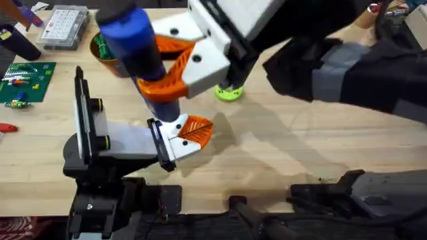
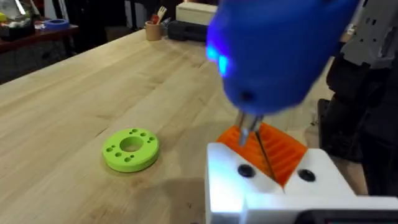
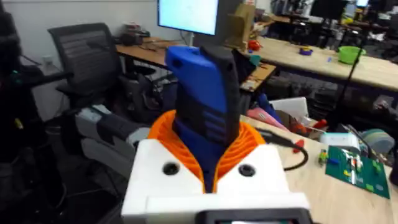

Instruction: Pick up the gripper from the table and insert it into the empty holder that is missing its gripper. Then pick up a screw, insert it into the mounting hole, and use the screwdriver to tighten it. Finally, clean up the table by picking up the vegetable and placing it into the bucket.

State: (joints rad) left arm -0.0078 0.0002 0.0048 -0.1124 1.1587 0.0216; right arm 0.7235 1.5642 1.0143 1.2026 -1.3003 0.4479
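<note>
Light wooden planks of the table (image 1: 293,153) carry everything you need, so take the holder (image 1: 117,140) as your landmark. It stands on its black stand, and the gripper (image 1: 190,130) already sits at the black plate at its end, white base against the plate and orange ribbed tip pointing away.

You are in the screw-tightening step. Your right gripper (image 1: 175,70) is clamped on the screwdriver (image 1: 137,47), orange pads pressed to either side of the blue barrel — the right wrist view shows the same hold (image 3: 208,155) around the tool (image 3: 205,99). The tool slants down toward the holder's tip, and its thin bit seems to end at the white base of the mounted gripper. I can't make out a screw head under the bit; it is hidden or too small.

In the left wrist view the screwdriver (image 2: 273,56) hangs just above the white-and-orange fingers at the frame's bottom, with a blue light glowing on its body. Whether your left gripper is open or closed I cannot tell.

Next, I judge, you must keep the bit square in the hole and drive until the screw seats — any sideways lean could cam it out.

The bucket (image 1: 107,57) sits beyond the holder, partly behind the screwdriver. A lime-green ring (image 1: 228,92) lies past the holder's tip. The vegetable I cannot pick out.
</note>
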